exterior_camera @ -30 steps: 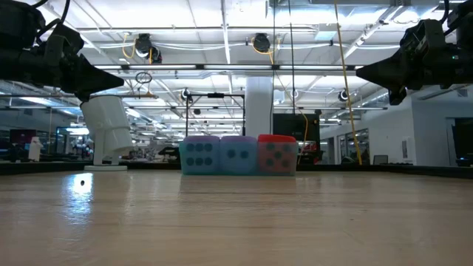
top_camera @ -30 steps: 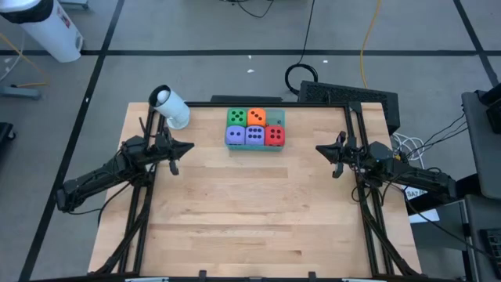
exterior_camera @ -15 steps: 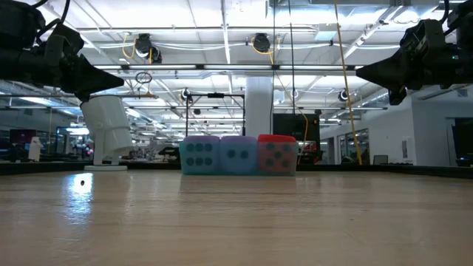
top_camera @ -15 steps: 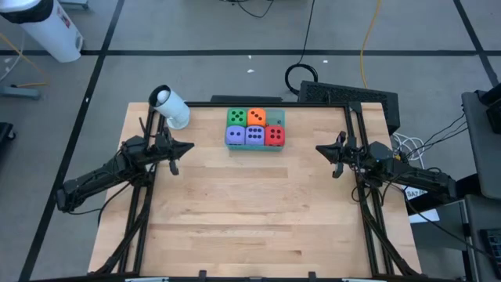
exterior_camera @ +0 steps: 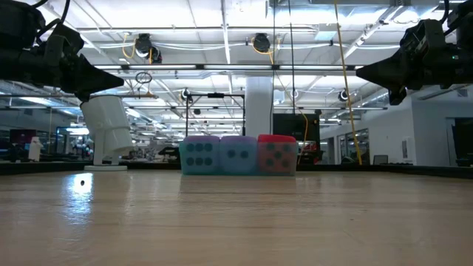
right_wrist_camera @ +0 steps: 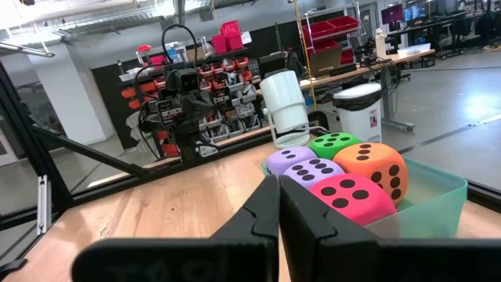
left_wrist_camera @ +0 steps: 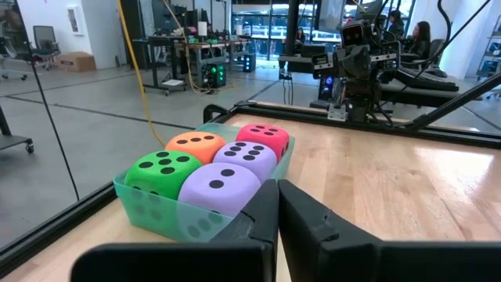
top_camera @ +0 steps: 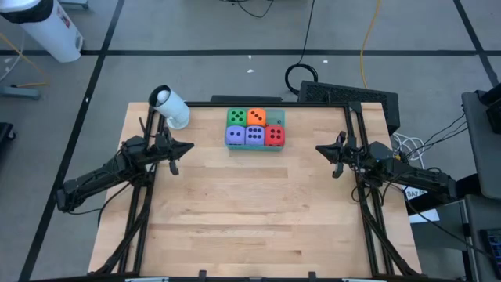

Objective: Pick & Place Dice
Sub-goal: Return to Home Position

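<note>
— Nothing has shifted since a moment ago: left gripper and right gripper both have fingers pressed together, holding nothing.
— And the dice?
— All five sit inside the green tray; the grippers flank it, one either side, well apart.
— Homing looks finished, then. I'd judge the next move calls only for keeping clear of the tray.

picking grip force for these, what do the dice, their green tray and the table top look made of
Dice: probably foam or soft rubber, matte; rounded edges and no glare.
Tray: translucent green plastic, smooth; pips show through its wall.
Table: light wood strips, likely sealed; the grain is visible and the low view shows a faint sheen.
</note>
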You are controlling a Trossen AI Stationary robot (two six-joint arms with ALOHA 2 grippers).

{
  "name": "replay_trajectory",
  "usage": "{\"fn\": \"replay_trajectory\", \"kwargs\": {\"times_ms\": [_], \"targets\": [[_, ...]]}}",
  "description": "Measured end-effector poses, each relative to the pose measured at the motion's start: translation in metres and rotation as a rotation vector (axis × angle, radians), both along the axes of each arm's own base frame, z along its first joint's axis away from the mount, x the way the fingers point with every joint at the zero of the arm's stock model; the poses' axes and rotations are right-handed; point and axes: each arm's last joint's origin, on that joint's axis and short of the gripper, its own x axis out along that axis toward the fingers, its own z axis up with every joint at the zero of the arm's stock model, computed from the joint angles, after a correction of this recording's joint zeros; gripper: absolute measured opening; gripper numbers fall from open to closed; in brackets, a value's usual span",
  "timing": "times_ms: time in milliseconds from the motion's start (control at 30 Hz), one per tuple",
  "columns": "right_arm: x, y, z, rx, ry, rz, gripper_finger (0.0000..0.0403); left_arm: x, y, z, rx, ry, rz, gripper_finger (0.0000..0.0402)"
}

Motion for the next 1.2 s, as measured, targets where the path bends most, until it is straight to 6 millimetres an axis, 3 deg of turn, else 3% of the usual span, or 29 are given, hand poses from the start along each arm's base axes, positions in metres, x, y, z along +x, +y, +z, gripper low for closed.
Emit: {"fn": "replay_trajectory", "kwargs": {"times_ms": [233,533,967,1200], "targets": [[0.0,0.0,0.0,0.0,0.0,0.0,0.0,0.0,0.0,0.0,0.0,0.0,0.0,0.0003],[0.0,0.0,0.0,0.0,0.0,0.0,0.0,0.0,0.0,0.0,0.0,0.0,0.0,0.0027],[0.0,0.0,0.0,0.0,0.0,0.0,0.0,0.0,0.0,0.0,0.0,0.0,0.0,0.0003],[0.0,0.0,0.0,0.0,0.0,0.0,0.0,0.0,0.0,0.0,0.0,0.0,0.0,0.0026]]}}
